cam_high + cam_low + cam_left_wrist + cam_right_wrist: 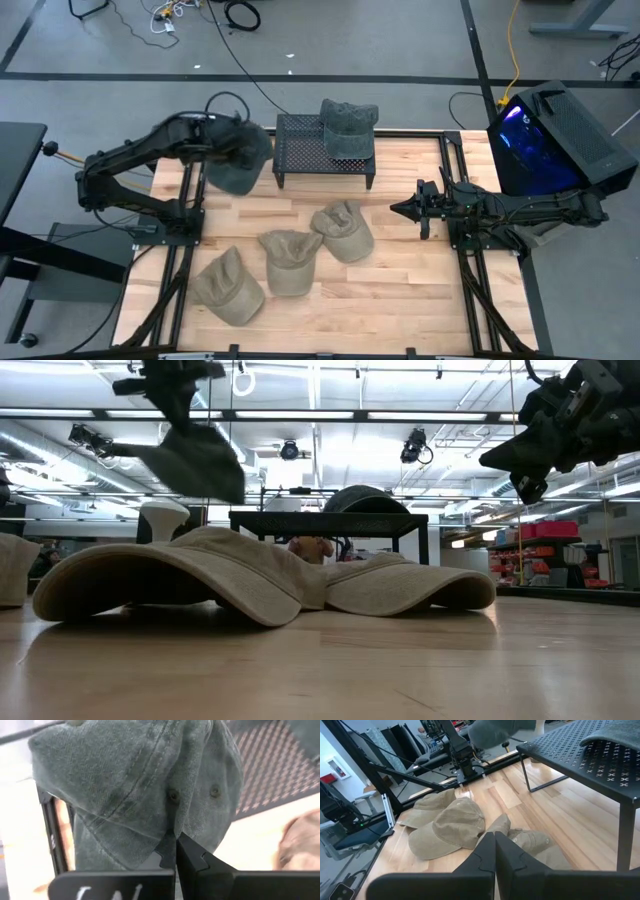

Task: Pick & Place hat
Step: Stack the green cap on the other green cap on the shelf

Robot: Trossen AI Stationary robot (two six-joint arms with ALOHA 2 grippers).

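A grey hat (237, 160) hangs in the air, pinched in the closed left gripper (222, 137) above the table's (400, 290) left side, just beside the black mesh stand (300, 145). Only the left wrist view shows the grip itself: the two dark fingers (192, 857) meet tight on a fold of the hat's cloth, with the mesh stand just beyond. The high view alone lays out the whole scene: a second grey hat (348, 127) rests on the stand's right end, and three tan hats (290, 258) lie on the wood in front of it, one at the left front, two overlapping nearer the middle. The right gripper (398, 209) waits over the table's right side, fingers shut on nothing. From table height, the nearest tan hat fills the foreground and the stand's top hides the lower part of the hat on it, while the carried hat shows clear of the wood at upper left. The right wrist view looks across the tan hats to the left arm's base. A lit screen (535, 145) glows off the right edge.
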